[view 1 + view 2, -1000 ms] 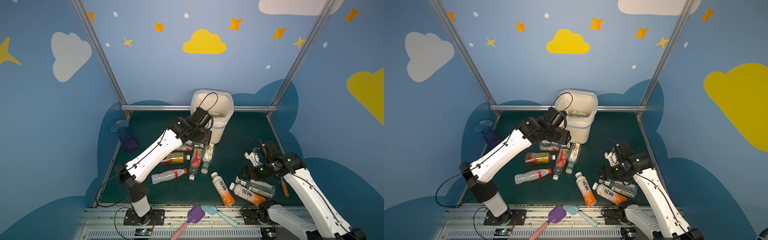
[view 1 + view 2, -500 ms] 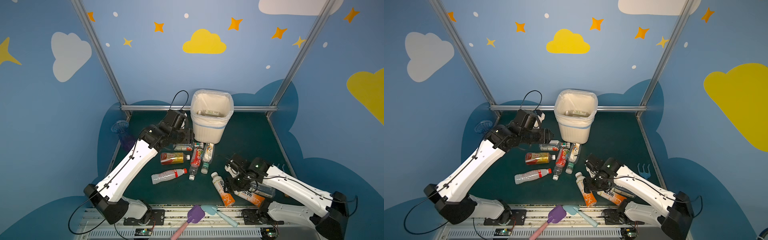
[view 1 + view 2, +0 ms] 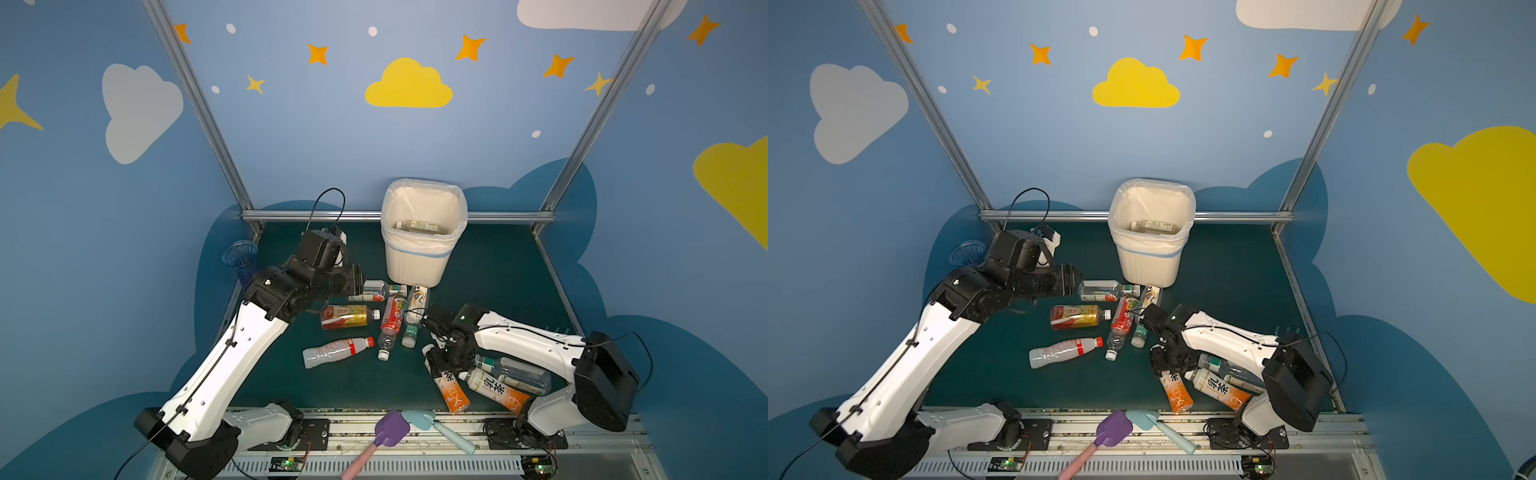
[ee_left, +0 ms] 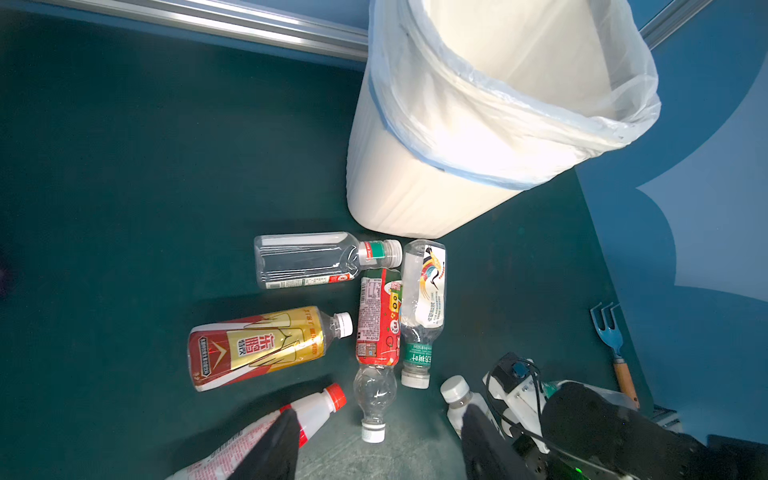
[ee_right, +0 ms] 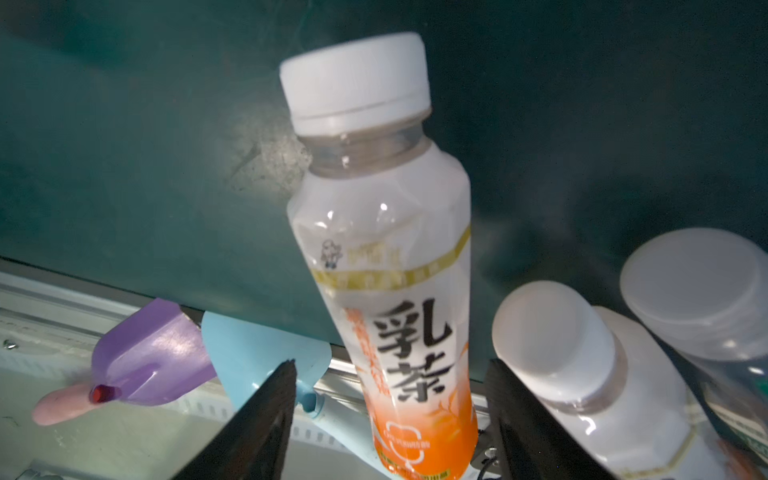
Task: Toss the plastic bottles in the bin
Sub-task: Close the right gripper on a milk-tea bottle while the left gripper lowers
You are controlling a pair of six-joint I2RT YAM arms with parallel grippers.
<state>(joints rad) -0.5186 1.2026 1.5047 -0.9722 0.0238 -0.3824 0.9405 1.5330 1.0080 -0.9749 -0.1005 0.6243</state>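
**Item 1 – bin** [image 3: 415, 266]: upright at rear centre of green mat [image 3: 498, 270], back close to rear rail. Bottle in bin [image 3: 417, 225] lies flat at the bottom.

**Item 2 – cluster just in front of bin:**
- Clear btl w/ green neck band [image 4: 307, 259] is nearest the bin base.
- Red-label btl [image 4: 378, 316] and crane-label btl [image 4: 424, 286] lie side by side, touching.
- Red-gold btl [image 4: 257, 347] lies to their L.
- White btl w/ red cap [image 3: 336, 351] lies apart, toward the front.

**Item 3 – front R group:** orange-label btl [image 5: 386, 249], second orange-label btl [image 3: 494, 388] and clear btl [image 3: 515, 370], packed together near front rail.

**L gripper** [image 3: 360, 277]: jaws apart, empty, raised over L side of cluster.

**R gripper** [image 5: 390, 361]: jaws apart, straddling orange-label btl. A gap shows each side, so no grip.

**Edges:**
- Purple shovel [image 3: 390, 428] and blue shovel [image 3: 419, 419] on front rail.
- Vase [image 3: 240, 253] at L rear corner.
- Rake [image 4: 611, 332] along R edge.

**Open room:** bare mat from R of bin to R rail, plus a bare strip between cluster and front rail.
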